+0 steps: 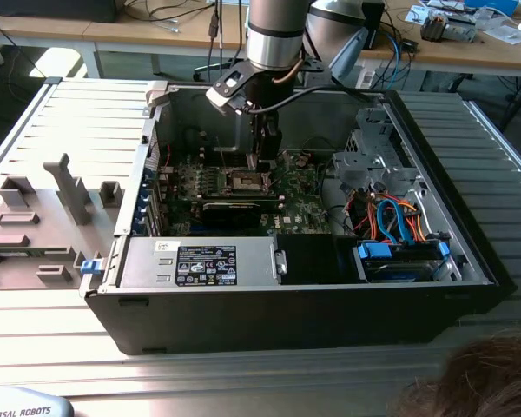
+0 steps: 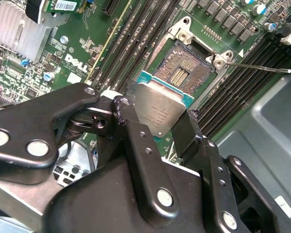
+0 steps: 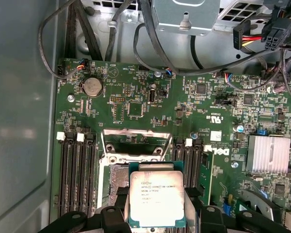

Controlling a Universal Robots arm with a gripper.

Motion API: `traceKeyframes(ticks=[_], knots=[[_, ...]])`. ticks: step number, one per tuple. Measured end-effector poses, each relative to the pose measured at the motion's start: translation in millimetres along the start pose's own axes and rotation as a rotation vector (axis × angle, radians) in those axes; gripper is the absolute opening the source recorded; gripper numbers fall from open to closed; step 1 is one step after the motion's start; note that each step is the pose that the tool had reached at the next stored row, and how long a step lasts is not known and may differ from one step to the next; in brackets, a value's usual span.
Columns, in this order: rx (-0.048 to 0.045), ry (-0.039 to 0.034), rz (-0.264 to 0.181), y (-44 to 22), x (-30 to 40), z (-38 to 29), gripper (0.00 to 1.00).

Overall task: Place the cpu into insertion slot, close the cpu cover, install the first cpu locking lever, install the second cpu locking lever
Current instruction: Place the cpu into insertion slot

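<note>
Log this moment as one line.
gripper: shut on cpu | cpu: over slot, not seated | slot: open, empty

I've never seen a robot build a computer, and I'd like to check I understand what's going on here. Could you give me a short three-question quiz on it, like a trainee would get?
1. True or false: the gripper is shut on the cpu.
2. Where is the cpu relative to the insertion slot?
A. seated flat in it
B. held over it, not seated
C. far from it, outside the computer
3. Fill in the missing word: the cpu cover is swung ____, leaving the slot's contacts bare.

Key: 1 true; 2 B; 3 open.
</note>
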State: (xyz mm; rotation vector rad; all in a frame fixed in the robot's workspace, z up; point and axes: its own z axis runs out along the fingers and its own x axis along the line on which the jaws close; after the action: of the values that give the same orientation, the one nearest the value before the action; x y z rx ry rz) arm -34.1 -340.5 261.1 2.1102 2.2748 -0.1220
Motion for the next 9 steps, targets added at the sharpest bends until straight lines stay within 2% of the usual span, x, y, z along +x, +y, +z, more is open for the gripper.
traceKeyframes(ticks=[9], knots=[[0.0000,0.0001,0.000,0.1,0.2,2.8,0.54]])
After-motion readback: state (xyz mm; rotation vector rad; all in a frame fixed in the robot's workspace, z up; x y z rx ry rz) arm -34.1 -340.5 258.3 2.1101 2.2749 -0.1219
